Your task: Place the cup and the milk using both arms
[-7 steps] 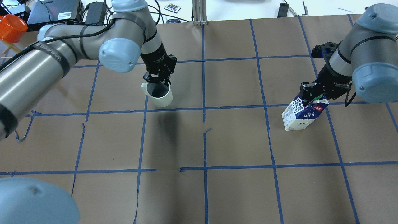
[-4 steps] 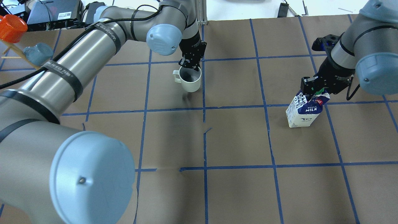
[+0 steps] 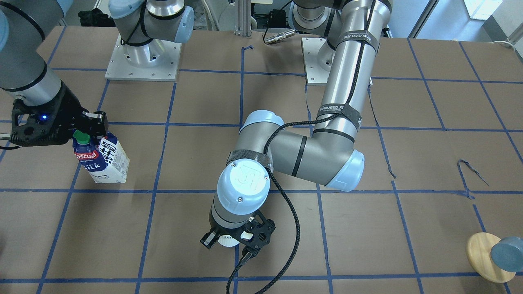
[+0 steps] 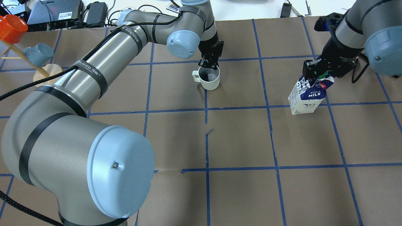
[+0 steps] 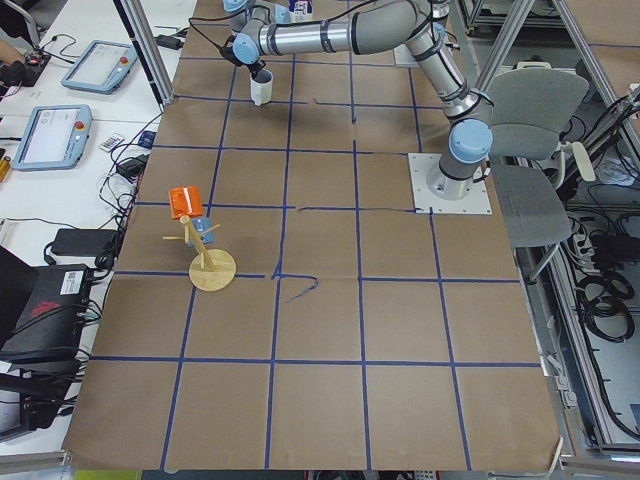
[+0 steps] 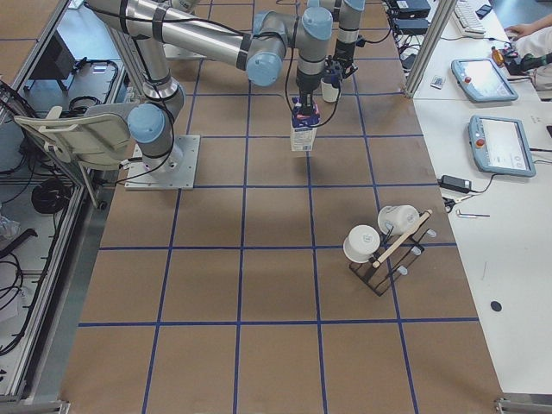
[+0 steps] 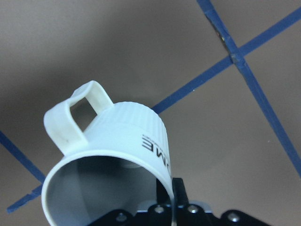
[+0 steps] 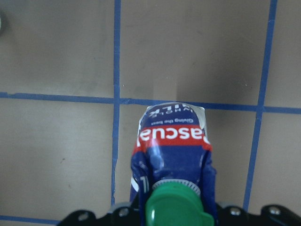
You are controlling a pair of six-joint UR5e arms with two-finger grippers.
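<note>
The white cup (image 4: 209, 80) with its dark inside hangs from my left gripper (image 4: 209, 65), which is shut on its far rim, near the centre line at the table's far side. The handle points left. The left wrist view shows the cup (image 7: 113, 141) with its "HOME" lettering, above the brown paper. In the front-facing view only a bit of the cup (image 3: 229, 241) shows under the wrist. My right gripper (image 4: 318, 73) is shut on the top of the blue and white milk (image 4: 309, 95) carton by its green cap (image 8: 175, 207). The carton (image 3: 102, 157) is tilted; it is clear of the table.
A wooden stand (image 4: 44, 70) with an orange cup and a blue-grey cup is at the far left. A rack with white mugs (image 6: 379, 250) stands at the table's right end. Electronics and cables (image 4: 56, 12) and a metal post (image 4: 201, 12) line the far edge.
My left arm has carried the cup to the right and farther away, up to the centre line. My right arm has lifted the milk higher.
</note>
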